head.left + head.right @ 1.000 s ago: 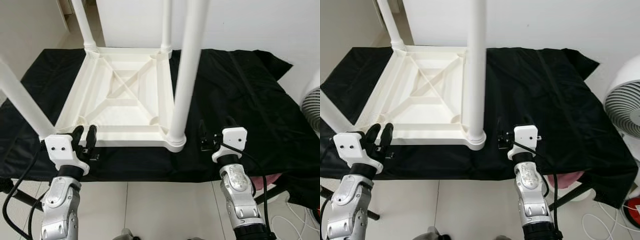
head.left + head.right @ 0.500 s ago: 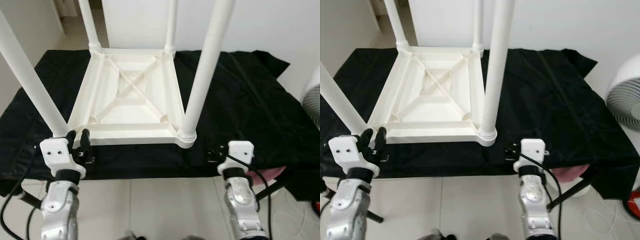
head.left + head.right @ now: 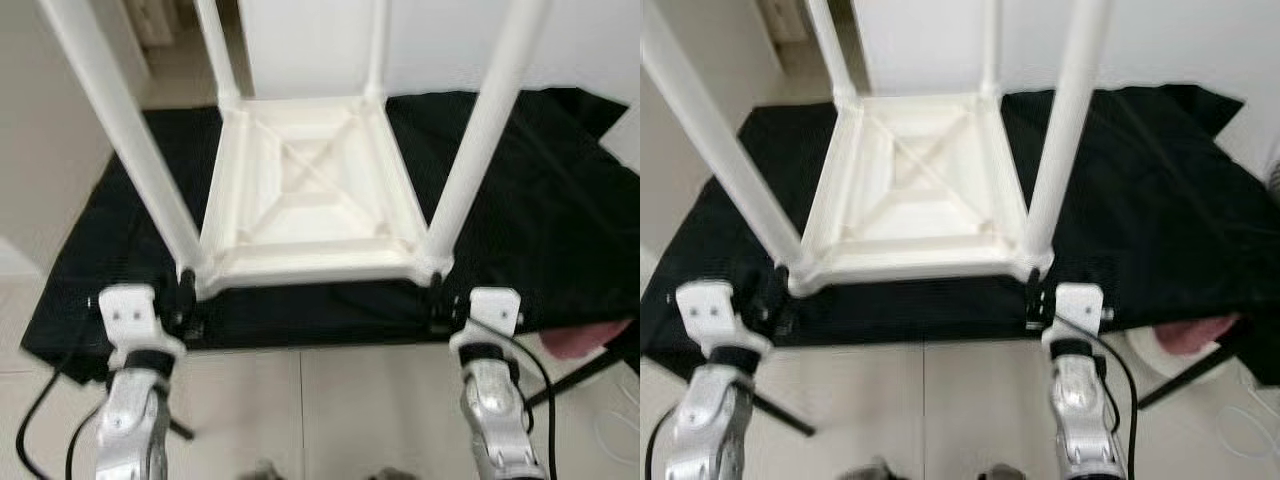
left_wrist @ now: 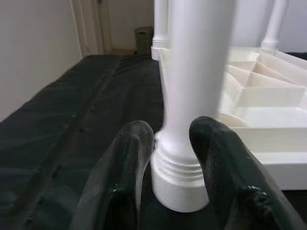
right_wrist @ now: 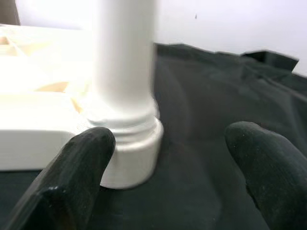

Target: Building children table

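On black cloth point(image 3: 520, 200), head views: white table point(image 3: 310, 190) lies inverted, four legs up; L gripper point(image 3: 182, 300) at near-left leg point(image 3: 130, 140) base, R gripper point(image 3: 437, 300) at near-right leg point(image 3: 480, 140) base. L wrist view: fingers point(image 4: 127, 158) narrow, straddling leg collar, close either side; contact unclear. R wrist view: fingers point(image 5: 88, 153) wide, collar nearer one finger. Advice: centre R on collar before closing; grip both low, lift evenly.
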`<state>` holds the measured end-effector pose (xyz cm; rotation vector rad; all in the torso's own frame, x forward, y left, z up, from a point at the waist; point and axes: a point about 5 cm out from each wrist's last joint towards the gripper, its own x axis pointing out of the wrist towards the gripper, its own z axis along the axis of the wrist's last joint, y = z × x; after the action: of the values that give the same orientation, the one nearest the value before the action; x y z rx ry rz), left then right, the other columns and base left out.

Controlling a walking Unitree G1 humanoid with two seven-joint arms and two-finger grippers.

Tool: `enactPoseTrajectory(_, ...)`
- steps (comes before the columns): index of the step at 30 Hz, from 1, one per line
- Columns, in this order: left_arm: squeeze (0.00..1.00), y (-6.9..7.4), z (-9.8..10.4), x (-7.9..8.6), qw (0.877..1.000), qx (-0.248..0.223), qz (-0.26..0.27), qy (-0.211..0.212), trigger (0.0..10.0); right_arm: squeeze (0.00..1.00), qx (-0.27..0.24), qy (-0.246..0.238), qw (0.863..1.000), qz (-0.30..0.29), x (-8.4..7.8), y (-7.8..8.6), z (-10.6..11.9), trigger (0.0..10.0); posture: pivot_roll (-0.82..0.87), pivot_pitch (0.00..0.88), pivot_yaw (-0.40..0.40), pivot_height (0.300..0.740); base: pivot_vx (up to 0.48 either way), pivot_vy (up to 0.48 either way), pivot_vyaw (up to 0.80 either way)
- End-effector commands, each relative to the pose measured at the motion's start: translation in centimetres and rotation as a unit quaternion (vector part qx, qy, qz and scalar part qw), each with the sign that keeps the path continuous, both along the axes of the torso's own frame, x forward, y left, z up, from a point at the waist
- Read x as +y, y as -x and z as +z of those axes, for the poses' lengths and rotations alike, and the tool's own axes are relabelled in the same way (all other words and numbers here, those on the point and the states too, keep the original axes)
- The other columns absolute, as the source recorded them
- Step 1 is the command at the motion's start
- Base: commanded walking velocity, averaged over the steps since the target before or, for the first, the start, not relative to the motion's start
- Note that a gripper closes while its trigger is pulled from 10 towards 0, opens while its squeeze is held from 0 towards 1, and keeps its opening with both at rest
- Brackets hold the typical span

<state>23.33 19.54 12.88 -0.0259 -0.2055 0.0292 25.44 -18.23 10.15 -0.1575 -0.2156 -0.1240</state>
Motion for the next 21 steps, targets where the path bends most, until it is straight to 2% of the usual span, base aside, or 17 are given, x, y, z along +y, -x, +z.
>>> enactPoseTrajectory(1,0.00,0.4,-0.3,0.5,1.000,0.007,0.011,-0.010,10.0,0.00,0.006,0.002,1.000,0.013,0.5,0.0,-0.4,10.0,-0.03,0.077,0.048,0.740,0.000,0.000,0.00)
enactPoseTrajectory(16,0.00,0.6,-0.1,-0.4,0.999,0.002,-0.004,-0.040,10.0,0.00,-0.008,0.018,1.000,-0.006,0.1,0.2,-0.1,10.0,-0.03,0.083,0.046,0.740,0.000,0.000,0.00)
enactPoseTrajectory(21,0.00,0.4,0.4,-1.3,0.997,-0.007,-0.043,-0.060,10.0,0.00,-0.016,0.009,0.998,-0.059,-1.6,-0.2,0.6,10.0,-0.04,0.075,0.044,0.740,0.000,0.000,0.00)
